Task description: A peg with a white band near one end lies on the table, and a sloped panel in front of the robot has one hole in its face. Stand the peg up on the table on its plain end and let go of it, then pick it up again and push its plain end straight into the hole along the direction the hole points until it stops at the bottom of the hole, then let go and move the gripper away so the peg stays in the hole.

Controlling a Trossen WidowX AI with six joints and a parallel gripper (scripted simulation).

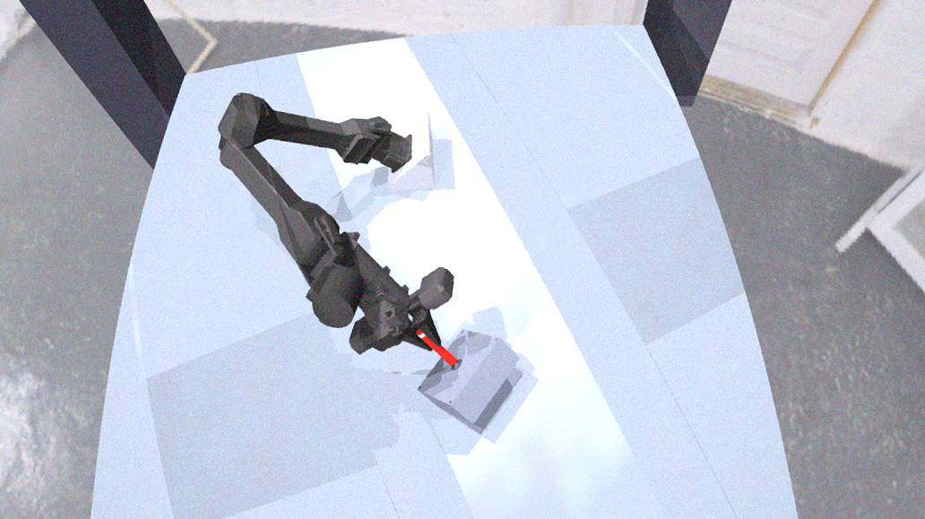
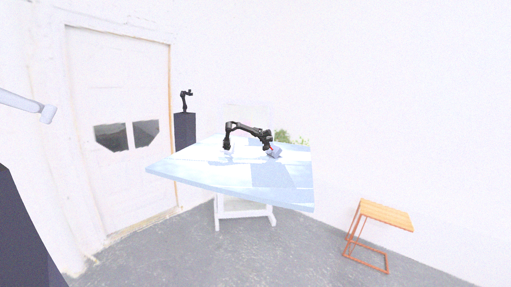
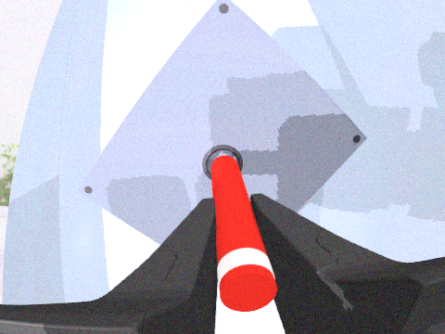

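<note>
My gripper [image 1: 435, 345] [image 3: 233, 207] is shut on the red peg [image 1: 443, 353] [image 2: 271, 147] [image 3: 234, 213], gripping its middle. The peg is tilted; its white band [image 3: 243, 260] is at the end nearer the wrist camera, and its plain end points at the sloped panel [image 1: 446, 387] [image 3: 158, 121]. The plain end is at the mouth of the ringed hole [image 3: 205, 162]. In the wrist view it overlaps the hole's lower part, and a gap shows above it. I cannot tell whether the tip is just inside or just in front. Most of the peg is outside the hole.
The panel's block stands on the pale table [image 1: 315, 415] [image 2: 209, 175]. A white wedge-shaped block [image 1: 424, 146] stands by the arm's base, away from the panel. Dark pillars [image 1: 109, 30] [image 1: 680, 29] stand beyond the table's edges. Shadows lie across the panel and table.
</note>
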